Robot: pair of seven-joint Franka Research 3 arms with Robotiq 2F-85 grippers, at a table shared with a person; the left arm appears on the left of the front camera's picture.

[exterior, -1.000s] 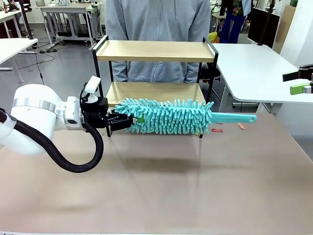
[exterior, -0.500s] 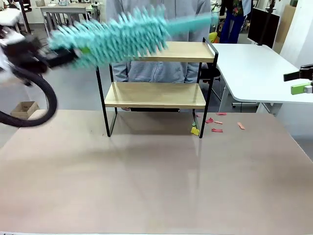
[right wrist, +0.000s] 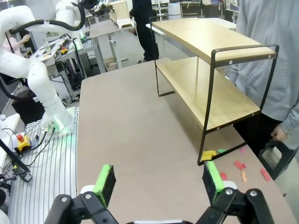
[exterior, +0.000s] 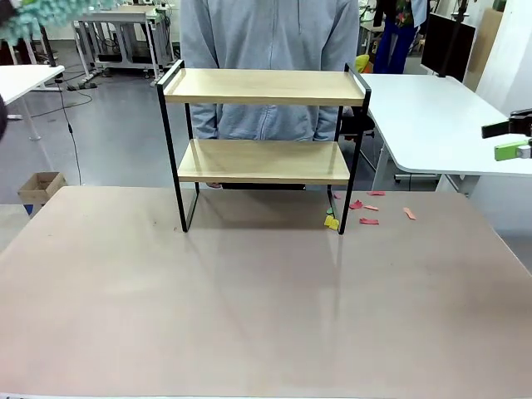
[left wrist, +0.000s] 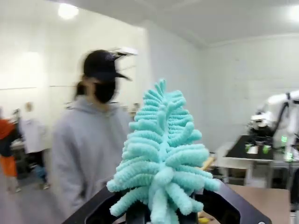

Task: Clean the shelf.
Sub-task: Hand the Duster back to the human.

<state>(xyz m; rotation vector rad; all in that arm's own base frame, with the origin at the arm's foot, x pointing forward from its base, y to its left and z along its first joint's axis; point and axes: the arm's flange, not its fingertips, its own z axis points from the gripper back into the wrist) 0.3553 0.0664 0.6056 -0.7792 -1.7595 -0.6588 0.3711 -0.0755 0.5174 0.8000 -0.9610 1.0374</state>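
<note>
The shelf [exterior: 263,86] stands at the table's far side, both wooden boards bare; it also appears in the right wrist view as the shelf [right wrist: 205,70]. A fluffy teal duster [left wrist: 161,154] rises between my left gripper's [left wrist: 159,212] black fingers, which are shut on its base. In the front view the duster [exterior: 33,12] is a teal blur in the top left corner, high above the table. My right gripper [right wrist: 159,184] is open with nothing between its green pads, off the table's right edge [exterior: 509,139]. A person in a grey hoodie [exterior: 266,33] stands behind the shelf.
Small red scraps [exterior: 367,214] and a yellow one [exterior: 332,222] lie on the table by the shelf's right foot, also seen as scraps [right wrist: 210,154]. A white table [exterior: 432,116] stands at the right. A cardboard box [exterior: 41,187] sits on the floor at left.
My left arm swung the duster from in front of the lower board up past the top board and away to the upper left corner. The right gripper has not moved.
</note>
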